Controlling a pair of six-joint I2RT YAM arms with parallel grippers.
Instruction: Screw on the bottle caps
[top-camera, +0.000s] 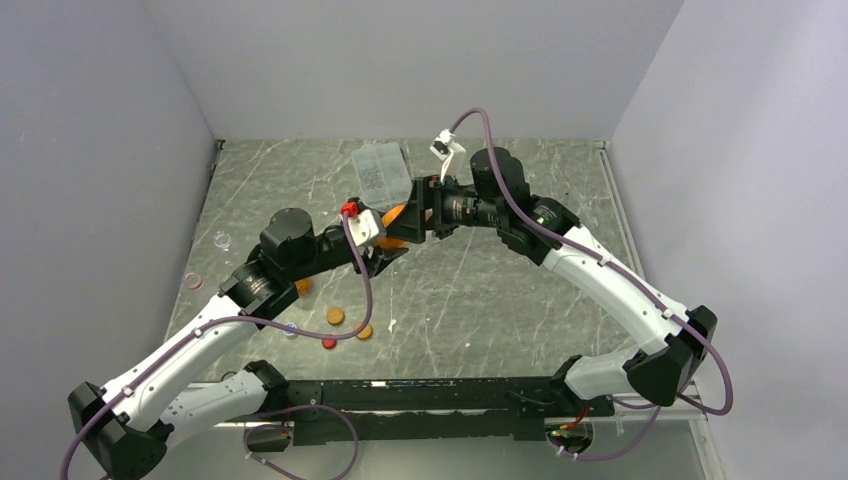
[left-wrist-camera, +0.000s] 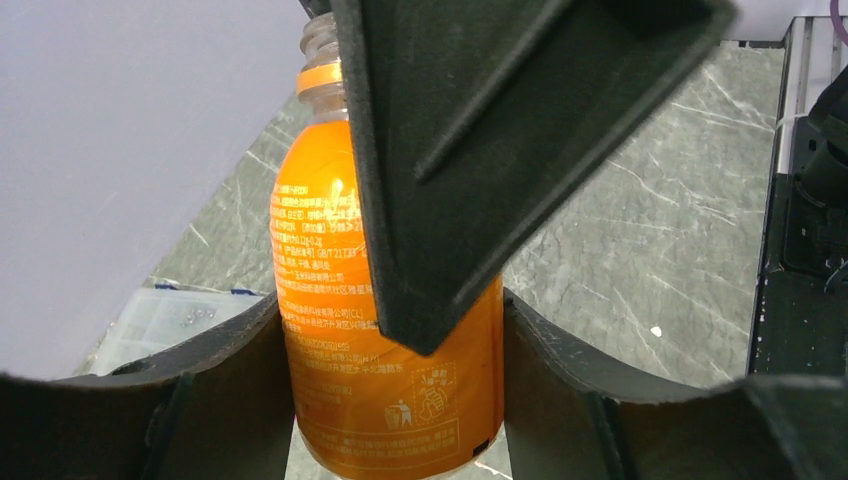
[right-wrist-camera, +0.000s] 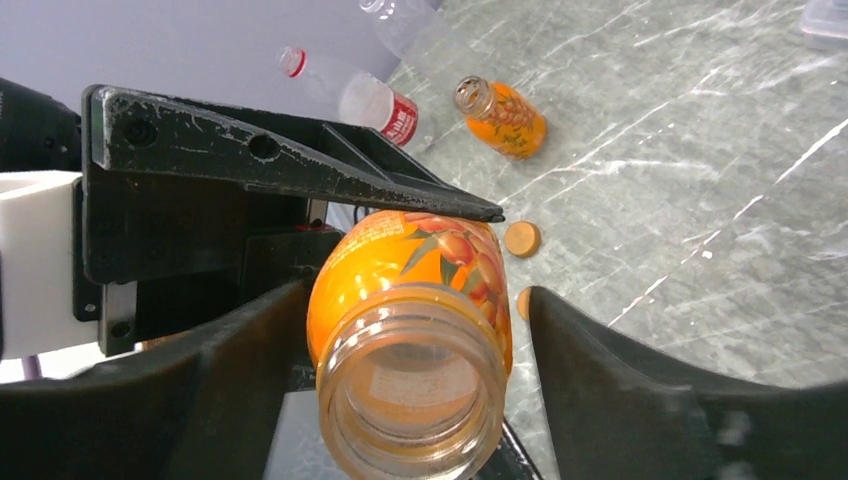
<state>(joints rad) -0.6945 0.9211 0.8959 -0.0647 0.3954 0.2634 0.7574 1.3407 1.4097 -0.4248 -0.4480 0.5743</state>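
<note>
Uncapped orange bottle (right-wrist-camera: 400, 270) hangs mouth-first toward the right wrist camera above mid-table, left gripper (left-wrist-camera: 395, 400) clamped across its labelled body while right gripper (right-wrist-camera: 420, 310) stands with jaws parted around the neck, a gap showing on one side. Likely light, smooth and easily squashed, it is best held at the belly, threads left free. Below, orange caps (top-camera: 335, 316) lie loose on the table (top-camera: 480, 300); whether the bottle is empty cannot be told.
</note>
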